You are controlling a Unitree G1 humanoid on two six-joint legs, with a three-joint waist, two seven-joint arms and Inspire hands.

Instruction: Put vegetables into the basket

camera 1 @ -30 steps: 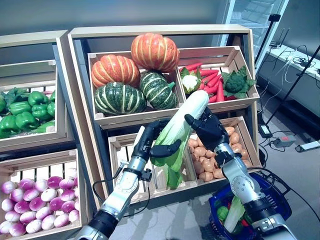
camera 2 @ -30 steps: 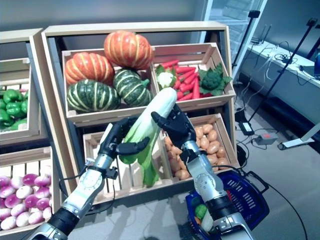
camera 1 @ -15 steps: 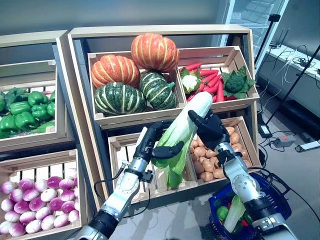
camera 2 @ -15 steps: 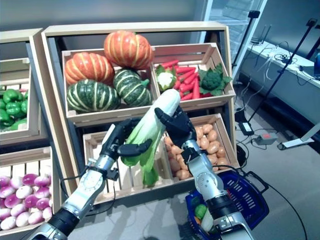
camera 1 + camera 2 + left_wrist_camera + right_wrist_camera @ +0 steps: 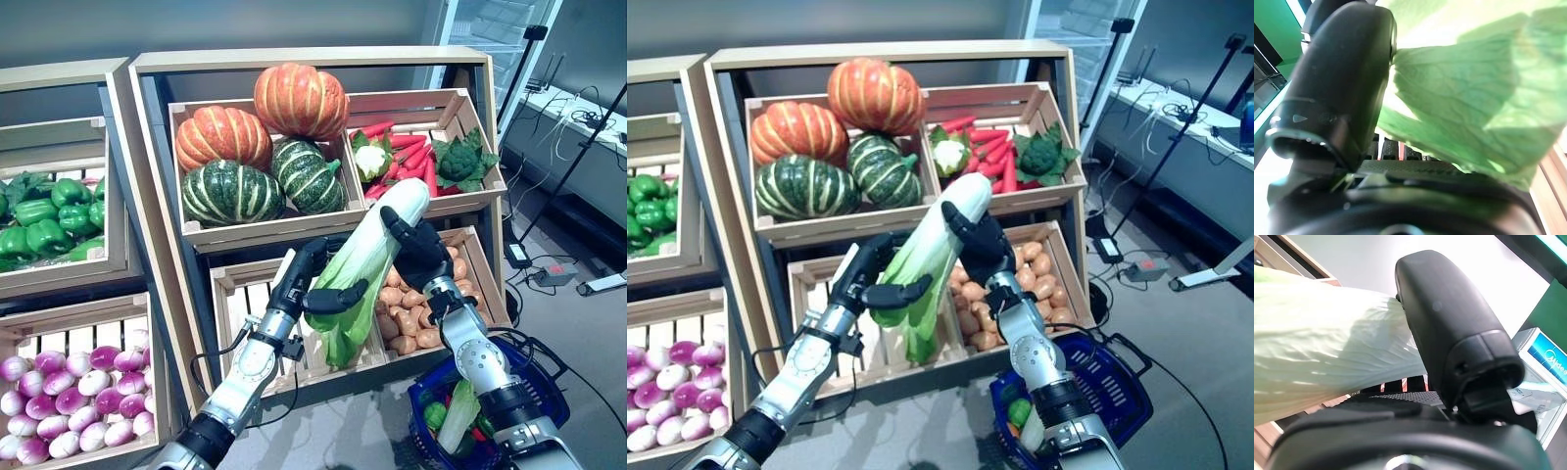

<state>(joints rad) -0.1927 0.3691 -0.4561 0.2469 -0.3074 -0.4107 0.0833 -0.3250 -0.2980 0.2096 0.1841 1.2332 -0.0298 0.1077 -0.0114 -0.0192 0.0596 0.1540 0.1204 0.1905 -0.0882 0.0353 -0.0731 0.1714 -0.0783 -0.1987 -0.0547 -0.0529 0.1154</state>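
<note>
A long cabbage [image 5: 367,257] with a white stalk and green leaves is held up in front of the stand's lower crates. My left hand [image 5: 309,284] is curled round its leafy lower part [image 5: 1469,103]. My right hand [image 5: 419,250] is curled round its white upper stalk [image 5: 1322,377]. The blue basket [image 5: 544,387] stands on the floor at the lower right, under my right arm. It holds another pale green leafy vegetable [image 5: 456,416] and a small round green one [image 5: 435,416].
The wooden stand [image 5: 294,64] with its crates rises straight ahead, and a second stand [image 5: 59,78] is at the left. A tripod [image 5: 578,147] and a power strip [image 5: 607,285] are on the floor at the right.
Both hands have carried the cabbage a little up and to the right; its white top now reaches the upper crate's front edge.
</note>
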